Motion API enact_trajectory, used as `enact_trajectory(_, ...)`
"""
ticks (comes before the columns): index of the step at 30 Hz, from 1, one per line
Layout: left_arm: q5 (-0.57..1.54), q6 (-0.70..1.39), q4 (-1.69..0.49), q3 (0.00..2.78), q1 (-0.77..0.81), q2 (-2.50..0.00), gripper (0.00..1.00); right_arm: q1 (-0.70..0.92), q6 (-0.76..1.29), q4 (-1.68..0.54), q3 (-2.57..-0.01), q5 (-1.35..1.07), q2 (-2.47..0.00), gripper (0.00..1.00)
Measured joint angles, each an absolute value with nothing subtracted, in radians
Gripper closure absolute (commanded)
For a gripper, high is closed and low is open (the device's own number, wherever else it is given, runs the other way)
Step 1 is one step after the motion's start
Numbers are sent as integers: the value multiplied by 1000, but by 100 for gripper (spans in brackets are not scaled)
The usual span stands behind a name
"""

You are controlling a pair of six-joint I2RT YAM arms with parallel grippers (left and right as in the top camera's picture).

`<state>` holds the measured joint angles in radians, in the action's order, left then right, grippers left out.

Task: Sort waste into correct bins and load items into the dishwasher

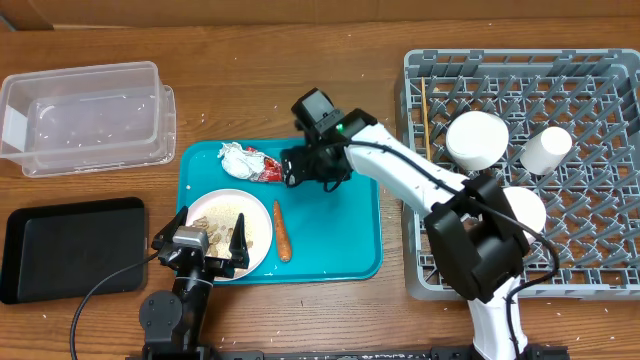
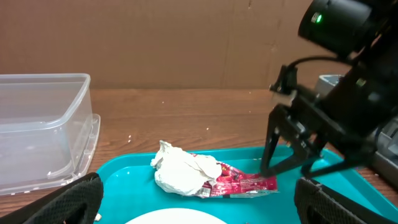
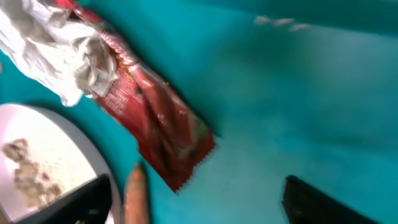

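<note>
red-and-white wrapper's [image 1: 265,168] ragged edge lies near the spread right pincer [image 1: 312,172].

Teal tray [image 1: 350,250]: half nearest dish rack [image 1: 590,75] bare, passable; other half crowded by tissue [image 1: 236,158], wrapper [image 1: 266,168], carrot [image 1: 282,232], plate [image 1: 235,225]; right gripper [image 1: 291,168] just beside wrapper, blocking that side

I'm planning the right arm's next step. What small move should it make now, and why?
Probably nudge the right gripper toward the red wrapper until its jaws straddle the wrapper's near end. The jaws stand open and empty, short of that end, which lies on the teal tray beside the white tissue.
</note>
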<state>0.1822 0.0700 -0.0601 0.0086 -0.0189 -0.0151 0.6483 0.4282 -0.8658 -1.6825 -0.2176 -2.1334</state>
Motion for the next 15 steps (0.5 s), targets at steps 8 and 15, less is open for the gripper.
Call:
enact_trajectory(8,182,70,-60,9,-19,-15,0,520,422,-1072,-1842,-25,-1955,0)
enact_trajectory(15,183,70,-60,9,-19,-15,0,222,422,-1134,-1904,67,-1796,0)
